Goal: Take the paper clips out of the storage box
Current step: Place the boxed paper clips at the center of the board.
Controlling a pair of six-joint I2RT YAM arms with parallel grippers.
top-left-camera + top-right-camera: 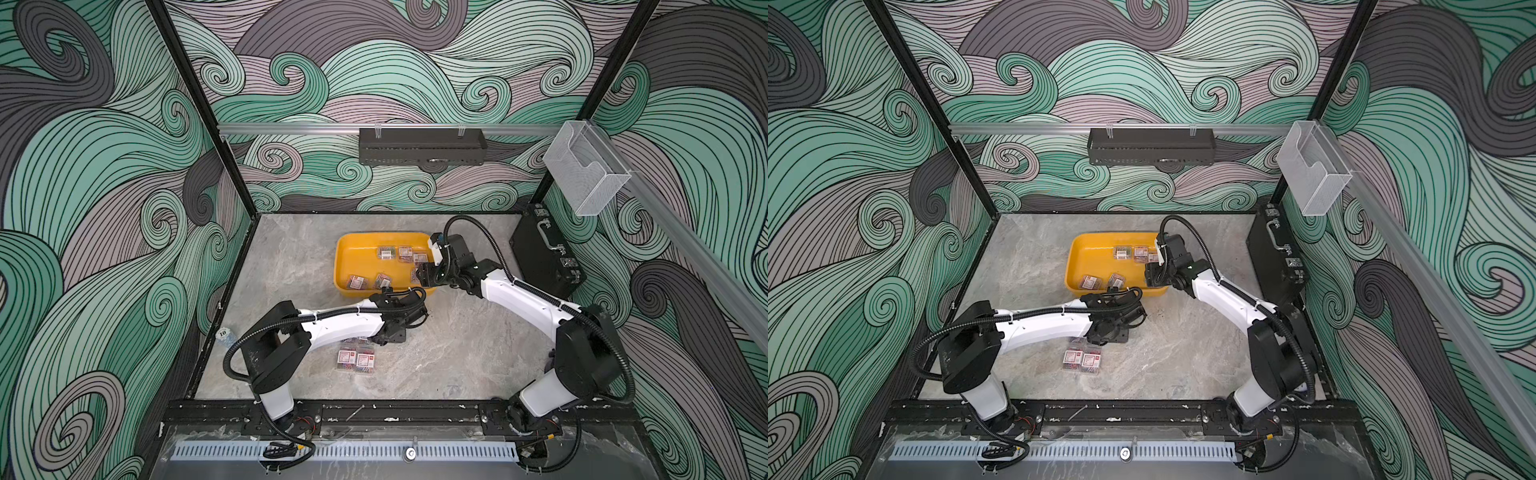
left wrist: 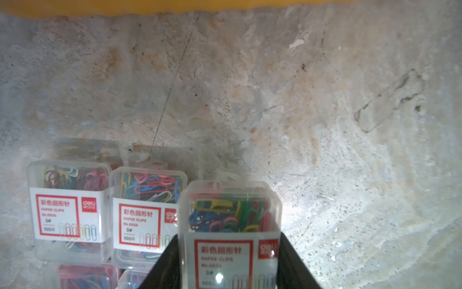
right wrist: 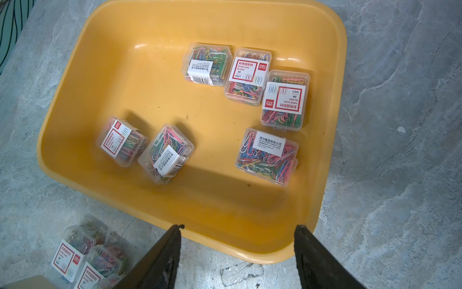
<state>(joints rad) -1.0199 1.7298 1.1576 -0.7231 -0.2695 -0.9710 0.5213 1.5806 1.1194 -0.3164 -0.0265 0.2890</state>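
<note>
**Left wrist view: left hand clamped on one clip box, six more in the tray**

The left hand [image 2: 228, 240] grips a clear clip box [image 2: 228, 212] by its two sides. The box's red-and-white label faces up, and coloured clips show through the lid. I cannot tell whether this box rests on the counter [image 2: 250, 87] or hangs just above it. Just beside it lies a pile [image 2: 147, 212] of clip boxes, out on the counter. Two of them sit side by side and touching, labels up, and two more are cut off by the frame edge. In both top views the pile sits on the near half of the counter, partly under the left arm [image 1: 345, 322].

Further out, the yellow tray [image 3: 150, 87] stands near the middle of the counter, towards the back. The right wrist view shows six boxes [image 3: 267, 155] in it. Three are close together along the far side, one lies flat and apart by the right end, and two are tilted and touching near the front wall. The right hand [image 3: 240, 226] hangs over the tray's right front rim, its jaws apart with nothing between them.

Beyond the tray, a black briefcase [image 1: 544, 257] stands against the right wall. A clear bin [image 1: 586, 170] hangs on the rail above it.
</note>
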